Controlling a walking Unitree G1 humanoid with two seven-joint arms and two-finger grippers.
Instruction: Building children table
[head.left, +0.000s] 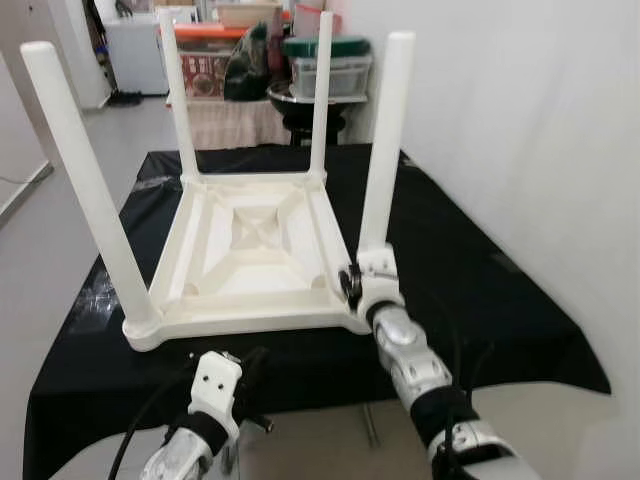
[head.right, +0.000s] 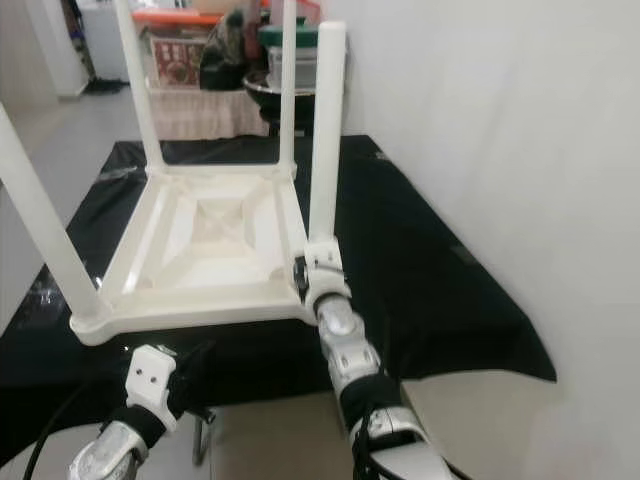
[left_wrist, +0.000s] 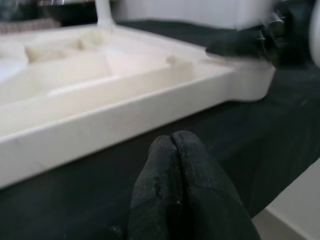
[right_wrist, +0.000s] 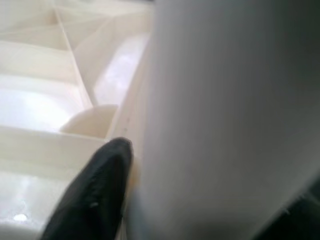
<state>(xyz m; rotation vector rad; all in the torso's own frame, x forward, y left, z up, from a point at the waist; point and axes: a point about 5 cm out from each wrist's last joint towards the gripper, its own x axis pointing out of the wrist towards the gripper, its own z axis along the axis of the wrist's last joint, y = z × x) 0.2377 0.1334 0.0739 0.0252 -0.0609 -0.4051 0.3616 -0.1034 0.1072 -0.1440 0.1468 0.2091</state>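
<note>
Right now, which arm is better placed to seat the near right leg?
Right. The right end effector is at the base of the near right leg, one finger beside it. The left end effector is shut, off the table top.

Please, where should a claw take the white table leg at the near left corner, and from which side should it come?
Probably low on the near left leg, just above its socket in the upturned table, coming from the robot's side over the black cloth. The leg is a round, upright post leaning slightly outward, so two fingers can close across it there.
</note>
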